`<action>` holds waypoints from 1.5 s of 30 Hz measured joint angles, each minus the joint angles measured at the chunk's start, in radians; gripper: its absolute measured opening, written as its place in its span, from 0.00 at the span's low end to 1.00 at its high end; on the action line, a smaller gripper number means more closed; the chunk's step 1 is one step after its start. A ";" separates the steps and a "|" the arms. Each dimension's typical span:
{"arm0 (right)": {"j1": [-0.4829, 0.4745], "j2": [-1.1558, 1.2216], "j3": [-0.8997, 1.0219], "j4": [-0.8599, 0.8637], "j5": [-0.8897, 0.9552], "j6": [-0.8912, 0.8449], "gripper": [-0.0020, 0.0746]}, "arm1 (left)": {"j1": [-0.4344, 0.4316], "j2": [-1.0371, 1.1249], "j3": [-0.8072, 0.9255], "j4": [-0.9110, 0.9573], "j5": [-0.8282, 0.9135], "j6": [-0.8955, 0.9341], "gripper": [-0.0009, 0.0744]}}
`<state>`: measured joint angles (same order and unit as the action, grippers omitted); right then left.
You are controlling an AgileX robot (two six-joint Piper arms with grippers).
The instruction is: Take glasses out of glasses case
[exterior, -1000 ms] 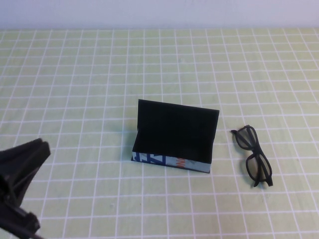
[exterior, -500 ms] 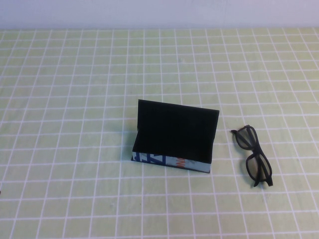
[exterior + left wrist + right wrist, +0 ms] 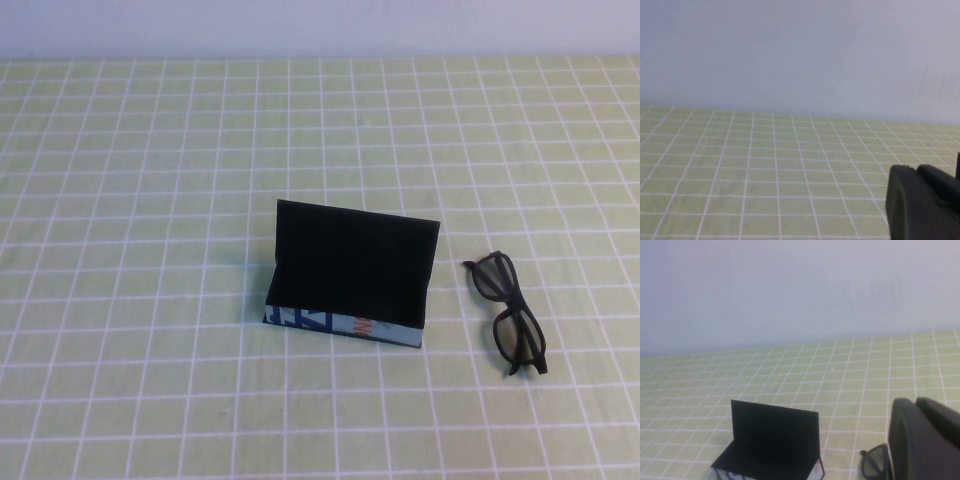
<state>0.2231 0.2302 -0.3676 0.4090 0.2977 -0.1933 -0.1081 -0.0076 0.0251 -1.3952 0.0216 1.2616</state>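
Note:
The black glasses case (image 3: 350, 275) stands open mid-table, lid upright, its blue patterned side facing me. The black glasses (image 3: 510, 315) lie on the cloth just right of the case, outside it. The right wrist view shows the case (image 3: 772, 440) and one lens of the glasses (image 3: 874, 462). Neither arm shows in the high view. My left gripper (image 3: 917, 169) is shut and empty, pulled back over bare cloth. My right gripper (image 3: 915, 402) is shut and empty, held back on the near side of the glasses.
A green cloth with a white grid (image 3: 150, 200) covers the table. A pale wall (image 3: 320, 25) runs along the far edge.
The left arm, seen at the lower left one second ago, has withdrawn out of the high view. The case and glasses have not moved.

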 joint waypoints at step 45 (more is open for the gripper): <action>-0.180 -0.237 0.395 -0.183 0.030 0.000 0.00 | 0.000 -0.006 0.000 -0.005 -0.007 0.001 0.01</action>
<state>0.0426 -0.0069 0.0275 0.2260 0.3278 -0.1933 -0.1081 -0.0133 0.0251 -1.4003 0.0151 1.2631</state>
